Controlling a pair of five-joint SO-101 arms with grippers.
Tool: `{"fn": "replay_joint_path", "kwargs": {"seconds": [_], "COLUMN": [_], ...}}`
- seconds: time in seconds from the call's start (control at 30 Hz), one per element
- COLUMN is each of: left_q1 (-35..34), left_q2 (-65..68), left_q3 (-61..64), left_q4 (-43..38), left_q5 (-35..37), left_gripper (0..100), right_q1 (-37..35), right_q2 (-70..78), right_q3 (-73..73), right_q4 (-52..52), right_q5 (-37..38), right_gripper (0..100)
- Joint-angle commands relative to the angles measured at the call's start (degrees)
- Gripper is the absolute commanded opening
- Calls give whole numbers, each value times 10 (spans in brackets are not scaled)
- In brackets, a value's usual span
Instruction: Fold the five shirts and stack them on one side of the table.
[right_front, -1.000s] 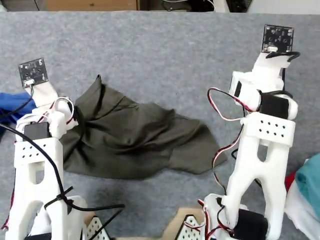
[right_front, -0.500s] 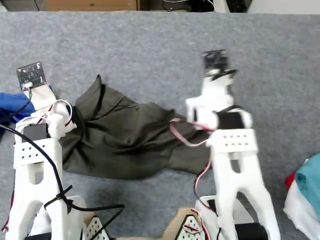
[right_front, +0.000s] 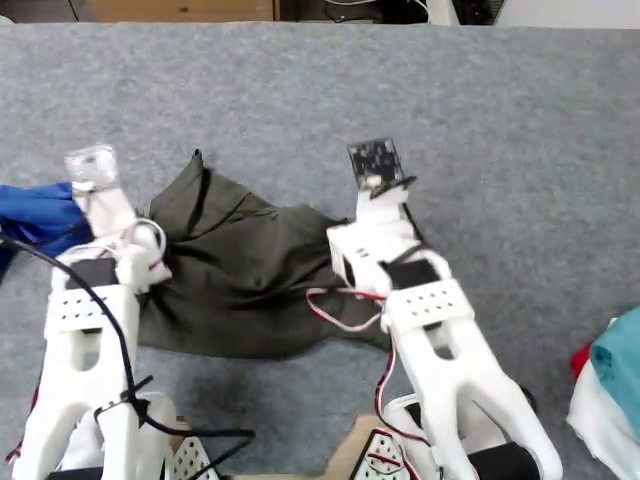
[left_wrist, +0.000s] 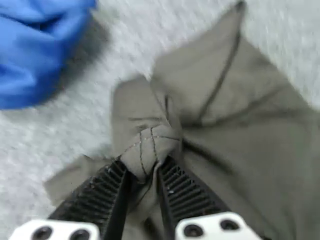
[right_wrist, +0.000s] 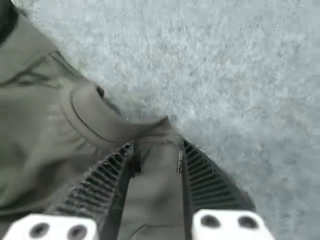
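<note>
Right tool (right_wrist: 156, 147) swung left onto olive shirt (right_front: 240, 270) edge; left arm (right_front: 85, 320) shifted slightly.

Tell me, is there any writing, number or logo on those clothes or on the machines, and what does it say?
No readable text shows in any picture.
olive shirt: plain cloth and stitching, no print or label showing.
blue shirt: no print visible.
small circuit boards atop the arms: tiny marks, too small to read.
</note>
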Motion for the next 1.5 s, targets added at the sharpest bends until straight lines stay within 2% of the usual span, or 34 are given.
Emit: {"fn": "replay_joint_path", "kwargs": {"seconds": [0.0, 0.23, 0.43, 0.57, 0.8, 1.13, 1.23, 1.47], "left_q1": [36, 77, 72, 71, 71, 70, 57, 22], "left_q2": [-6, -5, -9, -10, -10, -10, -11, -9], "left_q3": [21, 91, 176, 202, 182, 178, 145, 22], "left_q4": [-7, -12, -128, -164, -113, -110, -69, 83], "left_q5": [-4, -4, -4, -4, 1, 3, 2, -2], "left_gripper": [20, 20, 20, 20, 19, 19, 19, 19], "right_q1": [4, 56, 89, 92, 92, 89, 91, 80], "right_q2": [-20, -20, -21, -21, -21, -21, -21, -21], "right_q3": [73, 171, 211, 211, 211, 211, 209, 86], "right_q4": [-101, -221, -267, -273, -273, -271, -261, -69], "right_q5": [-5, -5, -9, -9, -9, -9, -6, 25], "right_gripper": [145, 145, 145, 145, 145, 145, 145, 145]}}
